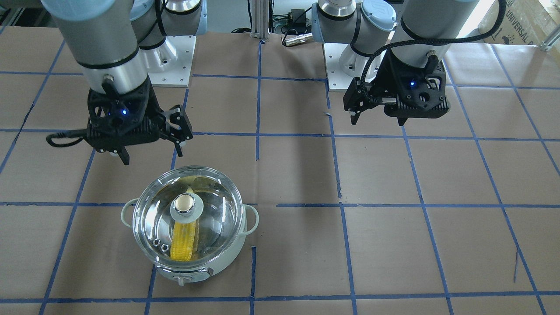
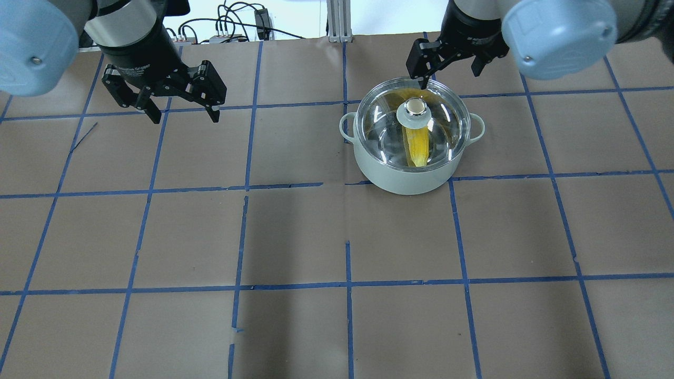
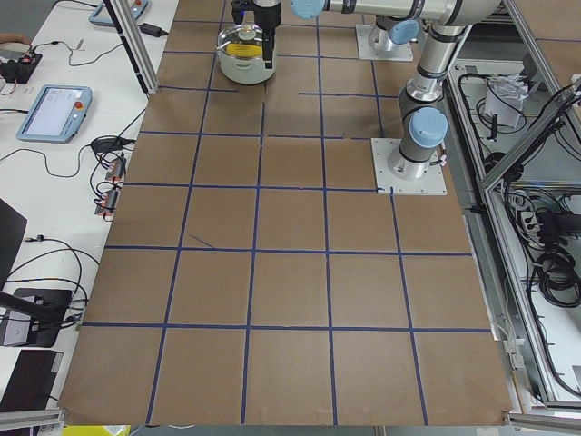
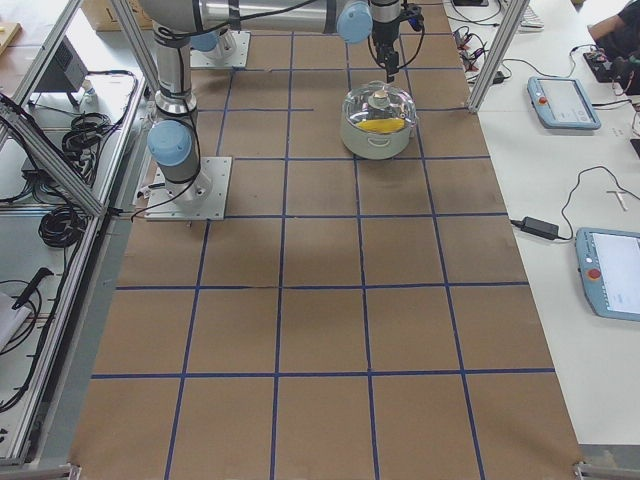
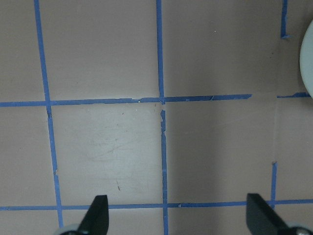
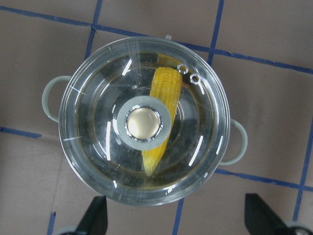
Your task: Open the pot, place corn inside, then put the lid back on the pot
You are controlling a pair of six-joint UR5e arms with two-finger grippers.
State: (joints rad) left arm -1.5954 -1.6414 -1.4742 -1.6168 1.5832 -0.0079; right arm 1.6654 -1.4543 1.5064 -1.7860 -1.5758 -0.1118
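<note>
Seen from the camera opposite the robot, the pot (image 1: 221, 264) stands nearest, on the brown counter (image 1: 393, 175), at about 7 o'clock of the view. Its control knob (image 1: 188, 278) faces 6 o'clock, and the two loop handles (image 1: 253, 220) are at 3 and 9 o'clock. The glass lid (image 1: 214, 205) sits on the rim of the pot, with the beige knob (image 1: 185, 203) in the centre and two vent holes (image 1: 160, 246) at 7 o'clock. Through the glass the corn (image 1: 183, 245) is seen lying inside the pot, its pointed end towards 12 o'clock. Farther away, at 11 o'clock from the pot, hangs the right pincer (image 1: 153, 155), with fingers spread wide, pinching nothing and apart from the lid. Well apart, at 2 o'clock from the pot, the left pincer (image 2: 185, 117) is spread too, with only bare counter and blue tape lines (image 5: 161, 147) under it.
</note>
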